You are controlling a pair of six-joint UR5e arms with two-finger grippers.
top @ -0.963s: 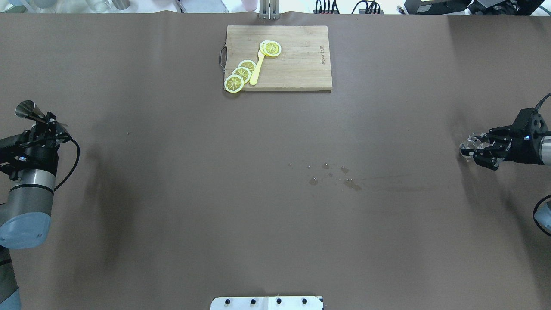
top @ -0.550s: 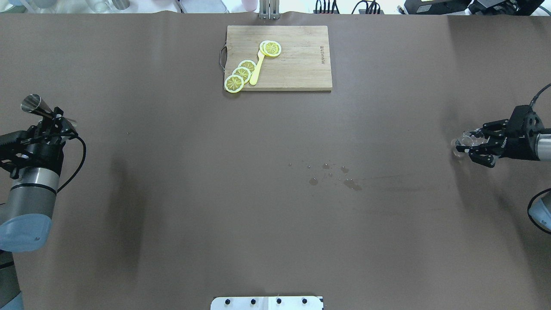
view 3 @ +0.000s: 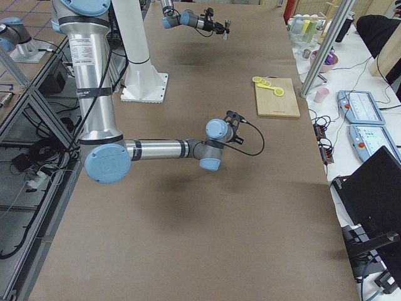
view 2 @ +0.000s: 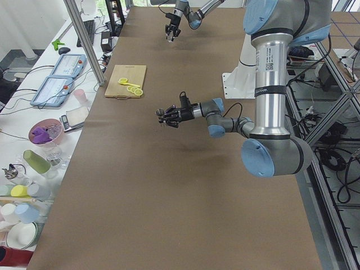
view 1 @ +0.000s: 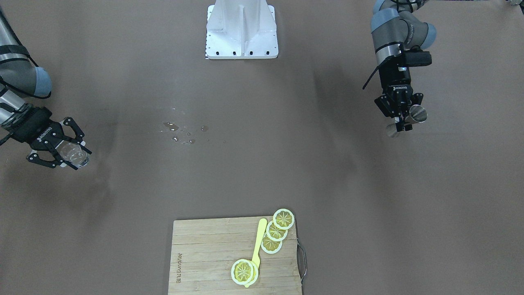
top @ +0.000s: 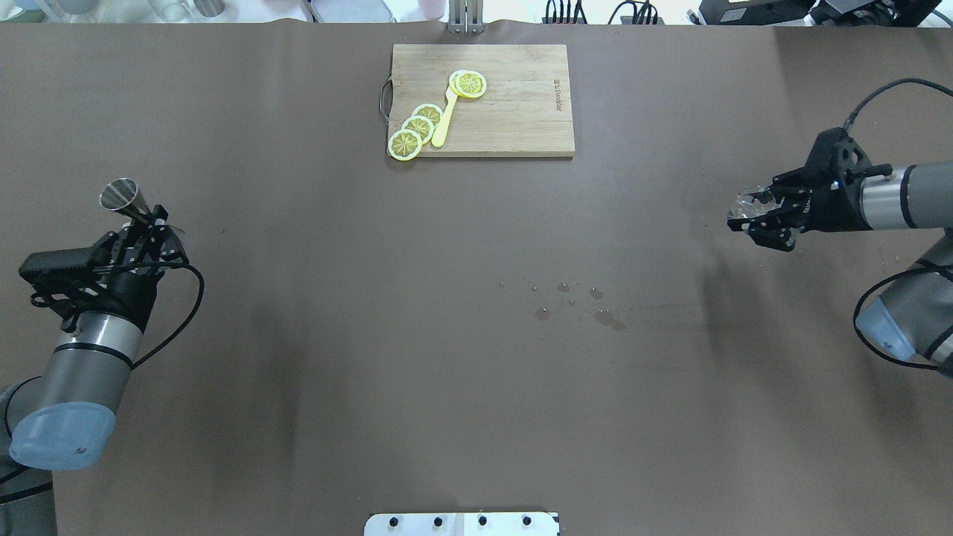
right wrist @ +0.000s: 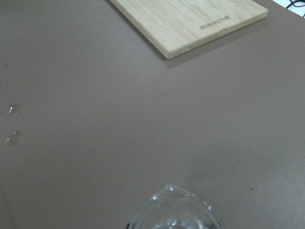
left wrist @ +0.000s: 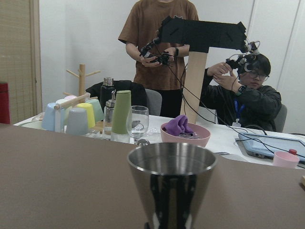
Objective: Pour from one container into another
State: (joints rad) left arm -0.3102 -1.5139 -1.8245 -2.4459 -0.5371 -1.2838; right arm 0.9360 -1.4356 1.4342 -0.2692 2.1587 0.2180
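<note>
Across the brown tabletop (top: 476, 387), the left tool (top: 147, 221), clamped on a steel jigger (top: 121, 193), sits well apart from the right tool (top: 765, 214) gripping a glass (top: 745, 205).

The right arm (view 3: 156, 149), near and large, stretches low over the brown surface (view 3: 188, 238); the right gripper (view 3: 237, 118) ends just short of the cutting board (view 3: 279, 103). Lemon slices (view 3: 269, 84) lie on the board's far end. The left gripper (view 3: 224, 26) hangs well beyond the board, too small to read its jaws. A pink cup (view 3: 321, 94) stands beside the board.
</note>
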